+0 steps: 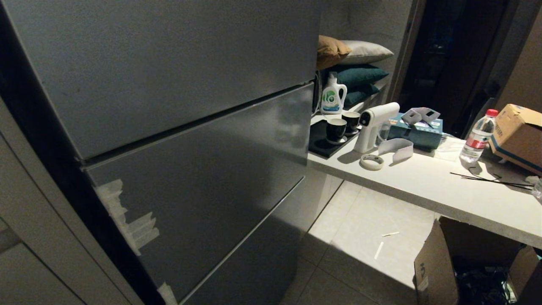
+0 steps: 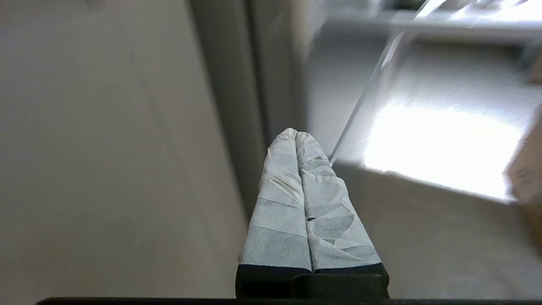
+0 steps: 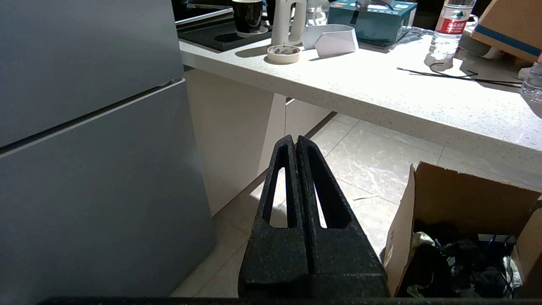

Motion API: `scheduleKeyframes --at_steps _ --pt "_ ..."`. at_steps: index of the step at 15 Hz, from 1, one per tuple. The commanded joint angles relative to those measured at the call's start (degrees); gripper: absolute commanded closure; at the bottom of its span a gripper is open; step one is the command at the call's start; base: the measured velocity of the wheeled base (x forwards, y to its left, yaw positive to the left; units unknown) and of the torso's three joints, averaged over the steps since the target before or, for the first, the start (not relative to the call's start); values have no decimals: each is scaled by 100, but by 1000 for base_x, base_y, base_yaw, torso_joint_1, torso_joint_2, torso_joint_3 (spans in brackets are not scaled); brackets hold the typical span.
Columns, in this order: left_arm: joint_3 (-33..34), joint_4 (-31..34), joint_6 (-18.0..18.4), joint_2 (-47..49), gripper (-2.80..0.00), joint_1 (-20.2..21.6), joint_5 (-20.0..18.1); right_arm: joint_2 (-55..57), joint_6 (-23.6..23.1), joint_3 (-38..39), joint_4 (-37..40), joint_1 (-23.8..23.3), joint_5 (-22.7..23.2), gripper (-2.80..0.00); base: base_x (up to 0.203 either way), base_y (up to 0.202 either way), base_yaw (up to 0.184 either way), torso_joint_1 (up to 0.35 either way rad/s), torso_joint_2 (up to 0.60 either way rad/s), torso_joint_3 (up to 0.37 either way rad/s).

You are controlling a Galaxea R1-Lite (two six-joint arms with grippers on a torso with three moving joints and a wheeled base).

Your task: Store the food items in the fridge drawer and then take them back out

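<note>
Behind closed dark fridge panels (image 1: 169, 127) nothing shows; left pincer (image 2: 296, 134) and right pincer (image 3: 295, 139) hang clenched, empty.

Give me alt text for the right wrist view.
The shut, empty right gripper points toward tiled floor beside the closed grey fridge panels. Beyond it, a white counter holds a tape roll and water bottle; an open cardboard box stands below.

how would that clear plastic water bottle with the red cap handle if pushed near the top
The clear plastic water bottle with a red cap stands tall and narrow on the white countertop, so it would probably tip. It looks partly full, likely light; once down, its round body may roll.
</note>
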Motion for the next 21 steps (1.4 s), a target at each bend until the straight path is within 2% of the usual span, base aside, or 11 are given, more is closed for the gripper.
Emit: scheduleKeyframes --at_steps 1,4,8,10,11,14,21 --pt "-486 -43 -157 718 0 -9 -191 7 0 176 -8 -9 1 0 0 0 0 0 0 0" --pt "-795 -511 -375 2448 0 -129 -471 7 0 176 -8 0 1 0 0 0 0 0 0 0" --pt "-995 -2301 -504 4691 0 -235 -639 7 0 176 -8 -6 1 0 0 0 0 0 0 0" --pt "-1104 -3325 -531 5451 0 -259 -483 7 0 176 -8 -1 1 0 0 0 0 0 0 0" --pt "-1204 -3770 -540 5653 0 -265 -204 7 0 176 -8 -9 1 0 0 0 0 0 0 0" --pt "-1399 -3885 -538 5816 0 -270 301 7 0 176 -8 0 1 0 0 0 0 0 0 0" --pt "-1433 -3877 -528 5850 0 -382 352 7 9 176 -8 -6 1 0 0 0 0 0 0 0"
